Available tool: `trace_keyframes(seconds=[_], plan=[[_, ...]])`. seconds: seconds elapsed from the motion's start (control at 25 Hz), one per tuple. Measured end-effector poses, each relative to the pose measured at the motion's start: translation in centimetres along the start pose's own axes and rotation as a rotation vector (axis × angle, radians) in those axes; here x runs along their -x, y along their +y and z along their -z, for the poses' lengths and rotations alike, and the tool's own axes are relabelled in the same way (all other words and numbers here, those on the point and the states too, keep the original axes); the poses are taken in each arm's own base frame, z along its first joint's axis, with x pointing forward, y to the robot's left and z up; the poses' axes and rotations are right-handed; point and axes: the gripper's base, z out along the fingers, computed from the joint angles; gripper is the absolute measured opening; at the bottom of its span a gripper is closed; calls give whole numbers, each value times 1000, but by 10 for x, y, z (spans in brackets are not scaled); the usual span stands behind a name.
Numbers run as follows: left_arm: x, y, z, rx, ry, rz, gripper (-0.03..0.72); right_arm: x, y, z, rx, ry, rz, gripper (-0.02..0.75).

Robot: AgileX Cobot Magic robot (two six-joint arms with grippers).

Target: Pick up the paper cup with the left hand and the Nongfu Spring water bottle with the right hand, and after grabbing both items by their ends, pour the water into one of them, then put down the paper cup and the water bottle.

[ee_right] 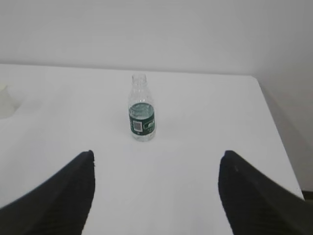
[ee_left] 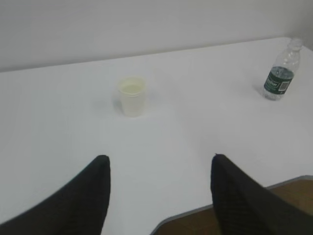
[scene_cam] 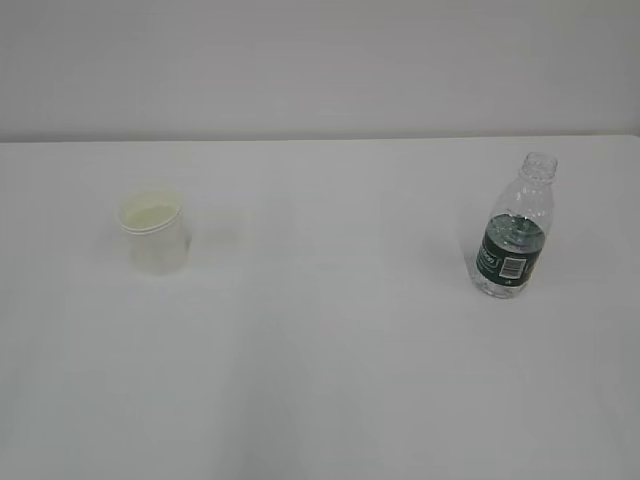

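From the exterior view you see neither arm at all; only the two wrist views show anything of them, and there just the black fingertips, cut off by the lower edge. The left hand (ee_left: 159, 159) has its fingers (ee_left: 90, 196) spread well apart with nothing between them, above the near edge of the table (ee_left: 195, 147). The right hand (ee_right: 156, 156) likewise has its fingers (ee_right: 244, 196) wide apart and empty.

The paper cup (scene_cam: 153, 232) stands upright on the left part of the table, its cream inside showing; you cannot tell whether anything is in it. In the right wrist view only a sliver of the cup (ee_right: 6, 104) shows at the left edge. The Nongfu Spring water bottle (scene_cam: 514, 228) stands upright on the right, well apart from the cup, its neck open. The water (scene_cam: 515, 238) seems to reach about to the top of the label, though its surface is hard to make out.

The table is plain white and matt, with a rounded near corner and brown floor (ee_left: 274, 205) beyond it in the left wrist view. A bare pale wall (scene_cam: 320, 60) runs behind.

The bottle's dark green label (scene_cam: 508, 258) carries a white patch with what looks like a barcode; the writing is too small and blurred for you to read.
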Motion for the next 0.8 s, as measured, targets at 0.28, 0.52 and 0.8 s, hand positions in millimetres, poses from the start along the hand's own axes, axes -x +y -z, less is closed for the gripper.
trace_keyframes(seconds=[0.28,0.52,0.8], plan=[[-22,9,-32,13,137,28,459,-25,4,-37,8,157,8,589],[-38,18,-55,47,191,38,452,-34,6,-53,10,184,13,589],[-47,25,-67,99,214,23,452,-44,7,-65,13,218,17,589]])
